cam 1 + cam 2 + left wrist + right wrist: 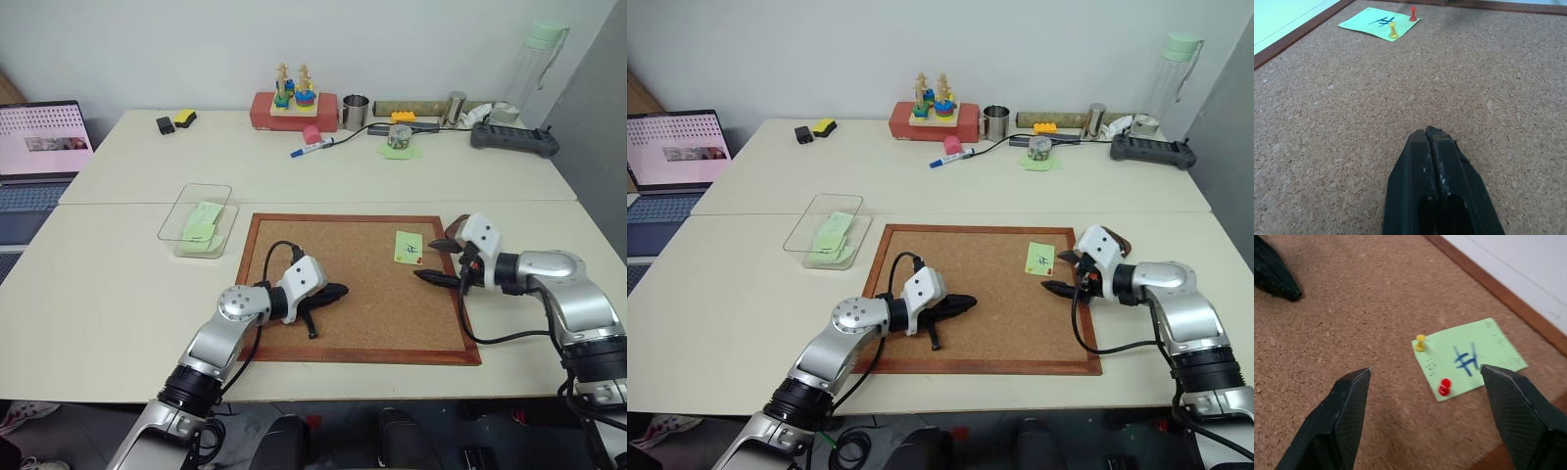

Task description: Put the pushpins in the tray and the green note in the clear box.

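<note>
Here the right gripper (pixel 443 261) gapes beside the green note (pixel 409 247); left gripper (pixel 337 292) closed.

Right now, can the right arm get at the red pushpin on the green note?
Probably yes: the right gripper is open and aimed at the green note, with bare cork between it and the red pushpin.

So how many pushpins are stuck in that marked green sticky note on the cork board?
2: a yellow-headed pushpin at one corner of the green note and a red-headed pushpin at a neighbouring corner.
</note>
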`<state>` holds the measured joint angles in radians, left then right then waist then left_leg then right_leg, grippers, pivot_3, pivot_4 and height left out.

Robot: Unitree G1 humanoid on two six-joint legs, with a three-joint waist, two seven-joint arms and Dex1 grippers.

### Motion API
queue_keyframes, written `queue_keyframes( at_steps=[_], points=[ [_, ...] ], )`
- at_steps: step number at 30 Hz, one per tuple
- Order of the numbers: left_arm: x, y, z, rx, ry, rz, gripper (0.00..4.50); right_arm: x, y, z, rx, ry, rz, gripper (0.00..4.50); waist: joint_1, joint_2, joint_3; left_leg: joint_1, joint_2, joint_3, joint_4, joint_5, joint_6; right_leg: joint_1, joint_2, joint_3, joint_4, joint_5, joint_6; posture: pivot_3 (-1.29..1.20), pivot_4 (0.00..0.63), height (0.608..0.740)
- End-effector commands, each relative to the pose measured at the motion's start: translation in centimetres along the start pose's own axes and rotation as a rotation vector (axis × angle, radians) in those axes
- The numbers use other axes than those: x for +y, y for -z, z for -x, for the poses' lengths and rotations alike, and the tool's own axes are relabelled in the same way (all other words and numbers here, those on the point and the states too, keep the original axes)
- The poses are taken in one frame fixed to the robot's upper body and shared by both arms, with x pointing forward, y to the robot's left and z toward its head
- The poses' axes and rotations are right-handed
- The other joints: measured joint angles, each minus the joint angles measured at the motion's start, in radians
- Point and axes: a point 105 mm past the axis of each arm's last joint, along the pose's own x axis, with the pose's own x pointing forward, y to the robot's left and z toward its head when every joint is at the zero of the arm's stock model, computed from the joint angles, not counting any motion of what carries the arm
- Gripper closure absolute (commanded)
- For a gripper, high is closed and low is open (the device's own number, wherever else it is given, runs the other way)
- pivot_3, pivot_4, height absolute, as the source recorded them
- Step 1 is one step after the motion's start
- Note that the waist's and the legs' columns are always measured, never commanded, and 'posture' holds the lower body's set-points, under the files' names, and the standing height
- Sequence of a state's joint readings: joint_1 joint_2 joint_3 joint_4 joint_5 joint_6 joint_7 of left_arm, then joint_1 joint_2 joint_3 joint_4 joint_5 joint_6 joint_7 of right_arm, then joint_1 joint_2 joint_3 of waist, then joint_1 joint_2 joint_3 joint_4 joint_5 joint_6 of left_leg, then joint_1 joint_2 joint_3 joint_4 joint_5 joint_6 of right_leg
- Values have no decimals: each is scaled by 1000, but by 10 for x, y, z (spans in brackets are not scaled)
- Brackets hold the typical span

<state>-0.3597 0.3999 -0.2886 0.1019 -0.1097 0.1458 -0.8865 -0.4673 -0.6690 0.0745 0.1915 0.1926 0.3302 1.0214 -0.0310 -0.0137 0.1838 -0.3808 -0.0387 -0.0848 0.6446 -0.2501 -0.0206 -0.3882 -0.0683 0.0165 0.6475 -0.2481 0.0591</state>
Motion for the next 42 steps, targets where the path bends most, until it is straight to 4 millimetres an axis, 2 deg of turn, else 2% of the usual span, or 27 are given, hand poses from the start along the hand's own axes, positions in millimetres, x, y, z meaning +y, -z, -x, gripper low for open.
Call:
queue_keyframes(
  at_steps=[1,5,8,9,15,24,36,42],
  points=[
    [-9,23,4,94,27,32,4500,-8,-11,-3,-27,19,51,755,-1,0,0,0,0,0,0,0,0,0,0,0,0,0,0,0,150,740],
    [-8,25,6,100,26,31,4500,-11,-7,-8,-26,21,48,755,-2,0,0,0,0,0,0,0,0,0,0,0,0,0,0,0,150,740],
    [-8,25,6,102,24,30,4500,-13,-7,-9,-30,23,44,1195,-2,0,0,0,0,0,-1,0,0,0,1,0,0,0,0,0,150,740],
    [-8,25,6,103,24,30,4500,-13,-6,-10,-31,22,42,1504,-2,0,0,0,0,0,-1,0,0,0,1,0,0,0,0,0,150,740],
    [-8,26,7,114,23,28,4500,-14,-3,-11,-29,16,30,2583,-2,0,0,0,0,0,0,0,0,0,1,0,0,0,0,0,150,740],
    [-10,27,8,121,30,25,4500,-15,-3,-10,-34,13,26,4487,-2,0,0,1,0,0,0,0,0,0,1,0,0,0,0,0,150,740],
    [-10,29,8,136,37,18,4500,-14,-36,-1,-150,-2,-14,4487,-3,0,0,1,0,0,-1,0,0,0,1,0,0,0,0,0,150,740],
    [-10,30,8,141,39,16,4500,-15,-44,5,-182,9,-45,4487,-2,0,0,0,0,-1,0,0,0,0,1,0,0,0,0,0,150,740]
  ],
)
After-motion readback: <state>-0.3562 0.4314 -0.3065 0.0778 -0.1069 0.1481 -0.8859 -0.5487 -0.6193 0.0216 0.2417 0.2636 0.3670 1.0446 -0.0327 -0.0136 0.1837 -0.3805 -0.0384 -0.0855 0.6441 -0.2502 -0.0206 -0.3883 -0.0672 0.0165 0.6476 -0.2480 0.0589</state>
